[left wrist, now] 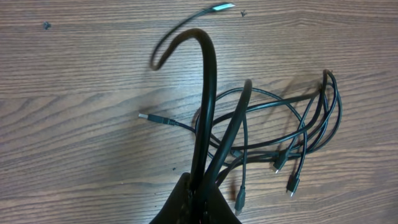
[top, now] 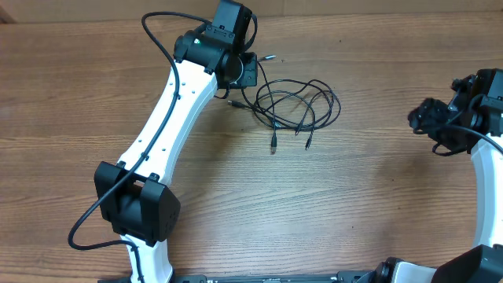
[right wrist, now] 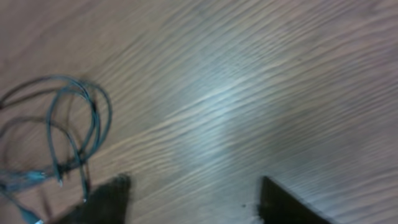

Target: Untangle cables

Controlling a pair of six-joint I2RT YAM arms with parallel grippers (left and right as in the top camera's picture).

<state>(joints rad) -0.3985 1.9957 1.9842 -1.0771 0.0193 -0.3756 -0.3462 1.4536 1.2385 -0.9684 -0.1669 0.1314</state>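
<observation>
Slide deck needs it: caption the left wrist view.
Left claw shut on strands of the black cables, the rest looped on the wooden table.

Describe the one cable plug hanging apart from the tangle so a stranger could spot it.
Find the left arm, stretched toward the table's far edge, its fingers shut on the cables. Just right of them, clear of the table, hangs a small silver plug. Unlike the other plugs, which lie nearer the robot by the loops, it points away alone.
</observation>
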